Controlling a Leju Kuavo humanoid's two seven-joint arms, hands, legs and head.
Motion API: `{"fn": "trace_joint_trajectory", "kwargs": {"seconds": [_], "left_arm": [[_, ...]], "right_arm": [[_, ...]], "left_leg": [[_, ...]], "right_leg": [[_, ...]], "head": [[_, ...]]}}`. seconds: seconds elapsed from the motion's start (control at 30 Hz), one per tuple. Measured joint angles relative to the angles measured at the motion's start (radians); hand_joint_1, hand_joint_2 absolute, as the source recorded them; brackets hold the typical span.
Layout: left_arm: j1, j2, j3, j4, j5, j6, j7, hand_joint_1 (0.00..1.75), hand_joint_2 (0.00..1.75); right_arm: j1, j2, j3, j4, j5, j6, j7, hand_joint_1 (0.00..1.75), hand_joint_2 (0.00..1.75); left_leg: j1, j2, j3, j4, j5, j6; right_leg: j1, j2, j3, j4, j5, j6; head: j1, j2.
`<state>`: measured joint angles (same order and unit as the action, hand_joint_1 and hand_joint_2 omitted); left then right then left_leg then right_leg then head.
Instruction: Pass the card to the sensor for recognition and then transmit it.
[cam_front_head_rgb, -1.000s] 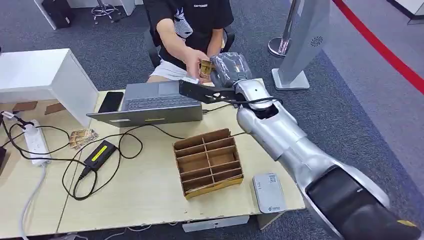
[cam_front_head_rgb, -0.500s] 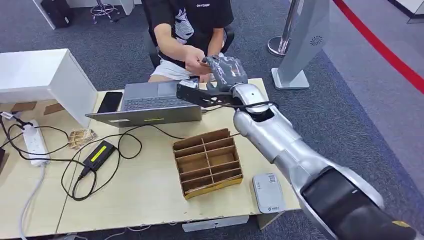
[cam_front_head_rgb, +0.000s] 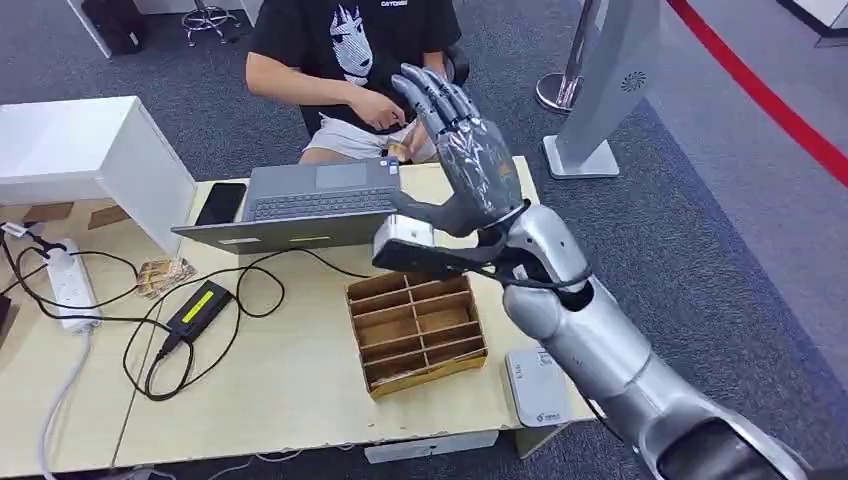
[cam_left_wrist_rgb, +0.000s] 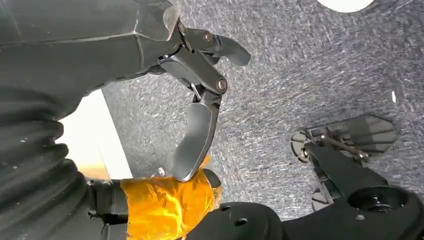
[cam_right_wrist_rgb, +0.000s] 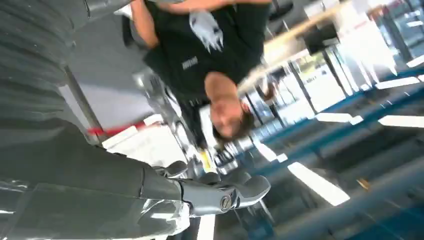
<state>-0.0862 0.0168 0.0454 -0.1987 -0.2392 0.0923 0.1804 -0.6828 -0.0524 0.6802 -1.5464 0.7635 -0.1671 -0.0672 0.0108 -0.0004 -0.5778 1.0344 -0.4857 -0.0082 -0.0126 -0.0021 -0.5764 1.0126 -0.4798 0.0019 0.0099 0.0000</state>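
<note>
Head view: right hand (cam_front_head_rgb: 465, 150) raised above the table (cam_front_head_rgb: 300, 370), fingers spread, holding nothing. Card (cam_front_head_rgb: 398, 152) in the seated person's hand (cam_front_head_rgb: 378, 107), beyond the laptop (cam_front_head_rgb: 300, 205). Grey sensor (cam_front_head_rgb: 537, 387) at the table's near edge beside the divided wooden box (cam_front_head_rgb: 417, 326); its label unreadable.
Left wrist view: left hand (cam_left_wrist_rgb: 195, 100) over carpet, fingers apart, empty.
Right wrist view: thumb (cam_right_wrist_rgb: 235, 192) extended; shirt print illegible.

My head view is bright and evenly lit from above, with soft short shadows under the laptop (cam_front_head_rgb: 300, 205) and the wooden organiser (cam_front_head_rgb: 417, 325); I get a mild sheen on the right hand (cam_front_head_rgb: 462, 160). My right wrist view is smeared by motion blur, its ceiling lights (cam_right_wrist_rgb: 320, 182) blown out to glare. My left wrist view is sharp, the carpet (cam_left_wrist_rgb: 320, 85) grainy
</note>
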Motion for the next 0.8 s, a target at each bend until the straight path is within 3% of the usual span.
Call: {"fn": "trace_joint_trajectory", "kwargs": {"seconds": [0.07, 0.23, 0.37, 0.57, 0.8], "left_arm": [[0.005, 0.000, 0.009, 0.000, 0.010, 0.005, -0.007, 0.00, 1.75], [0.023, 0.006, 0.041, 0.000, 0.038, 0.011, -0.017, 0.00, 1.75], [0.032, 0.010, 0.063, 0.000, 0.045, 0.024, -0.016, 0.00, 1.75], [0.035, 0.010, 0.082, 0.000, 0.047, 0.035, -0.016, 0.00, 1.75], [0.034, 0.008, 0.092, 0.000, 0.033, 0.043, -0.014, 0.00, 1.75]], "right_arm": [[0.056, -0.055, 0.008, -0.090, 0.051, -0.021, -0.020, 0.00, 1.75], [0.262, -0.208, 0.010, -0.251, -0.013, -0.076, -0.104, 0.00, 1.75], [0.446, -0.268, -0.028, -0.296, -0.061, -0.108, -0.160, 0.00, 1.75], [0.595, -0.285, -0.065, -0.300, -0.071, -0.084, -0.162, 0.00, 1.75], [0.622, -0.284, -0.076, -0.245, -0.053, -0.028, -0.127, 0.00, 1.75]], "left_leg": [[0.000, 0.000, 0.000, 0.000, 0.000, 0.000], [0.000, -0.001, 0.000, 0.000, -0.001, 0.002], [0.000, -0.001, -0.001, 0.000, -0.002, 0.001], [0.000, -0.001, -0.001, 0.000, -0.002, 0.001], [0.000, 0.000, -0.001, 0.000, -0.002, 0.001]], "right_leg": [[0.000, 0.000, 0.000, 0.000, 0.000, 0.000], [0.000, -0.002, 0.001, -0.001, -0.001, 0.001], [0.000, -0.002, 0.000, -0.001, -0.001, 0.002], [0.000, -0.002, 0.000, -0.001, -0.002, 0.001], [0.000, -0.002, 0.001, -0.001, -0.002, 0.002]], "head": [[0.000, 0.000], [0.000, 0.000], [0.000, 0.000], [0.000, 0.000], [0.000, 0.000]]}}
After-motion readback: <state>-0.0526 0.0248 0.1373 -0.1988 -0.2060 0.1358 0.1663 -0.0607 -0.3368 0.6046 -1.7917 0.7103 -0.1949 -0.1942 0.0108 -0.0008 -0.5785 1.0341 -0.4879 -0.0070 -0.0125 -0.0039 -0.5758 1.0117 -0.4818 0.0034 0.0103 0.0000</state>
